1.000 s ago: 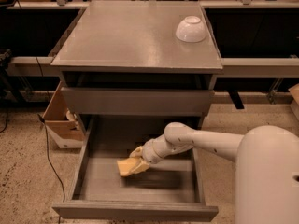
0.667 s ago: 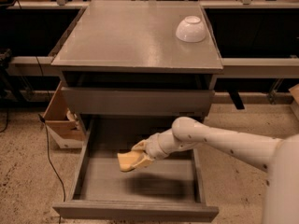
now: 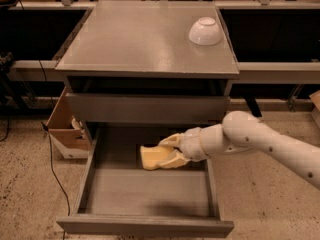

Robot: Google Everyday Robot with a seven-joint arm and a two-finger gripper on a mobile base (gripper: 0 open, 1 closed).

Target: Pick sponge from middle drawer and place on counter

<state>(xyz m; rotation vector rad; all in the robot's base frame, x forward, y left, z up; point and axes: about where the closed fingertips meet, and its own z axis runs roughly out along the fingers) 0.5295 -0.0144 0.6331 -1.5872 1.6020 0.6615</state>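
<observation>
The pale-yellow sponge [image 3: 151,157] is held in my cream gripper [image 3: 169,151], lifted a little above the floor of the open middle drawer [image 3: 150,189]. The gripper fingers are shut on the sponge's right end. My arm reaches in from the right over the drawer's right wall. The gray counter [image 3: 145,36] is the top slab of the cabinet, above and behind the gripper.
A white bowl [image 3: 205,31] lies upside down at the counter's back right. The upper drawer [image 3: 147,109] is slightly open, its front panel just above the gripper. A cardboard box [image 3: 65,129] stands on the floor left of the cabinet. A black cable runs along the floor at left.
The gripper has risen with the sponge off the drawer floor and drawn slightly back towards the upper drawer front. The arm has risen too.
</observation>
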